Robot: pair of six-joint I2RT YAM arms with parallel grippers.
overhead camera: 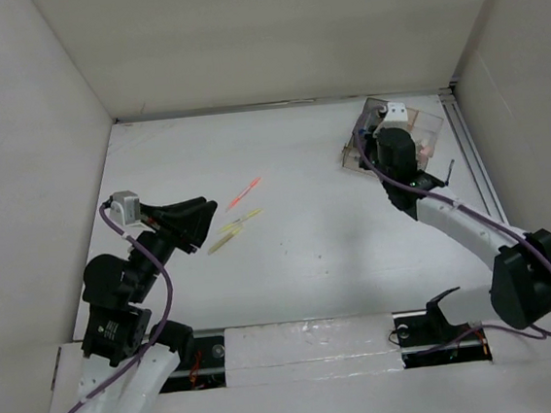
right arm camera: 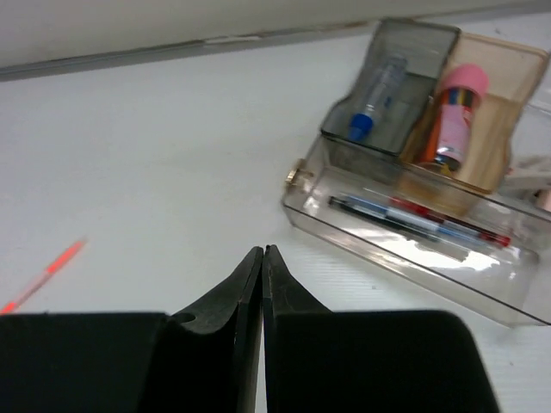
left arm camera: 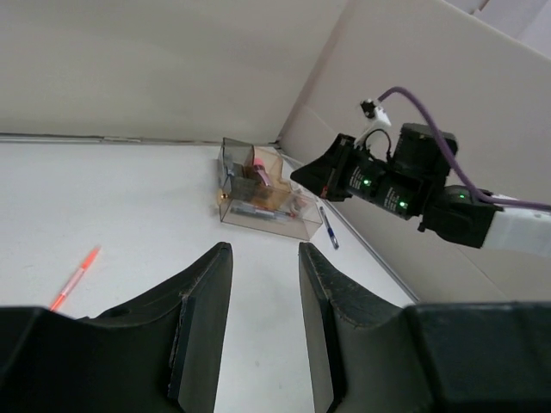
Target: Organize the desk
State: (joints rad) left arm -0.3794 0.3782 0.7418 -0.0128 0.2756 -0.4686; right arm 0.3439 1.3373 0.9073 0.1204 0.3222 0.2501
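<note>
While some pens (right arm camera: 405, 215) sit in the clear box (overhead camera: 431, 125) at upper right, a red pen (overhead camera: 243, 193) and two yellow pens (overhead camera: 234, 232) wait on the white surface (overhead camera: 338, 249), mid-frame. Left hand (left arm camera: 263, 254) is spread, empty; right hand (right arm camera: 263, 254) is pressed together, empty.

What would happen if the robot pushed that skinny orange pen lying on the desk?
The orange pen looks long and thin, so it would probably roll or spin on the flat white desk. Being so slim, it is likely light and stiff.
</note>
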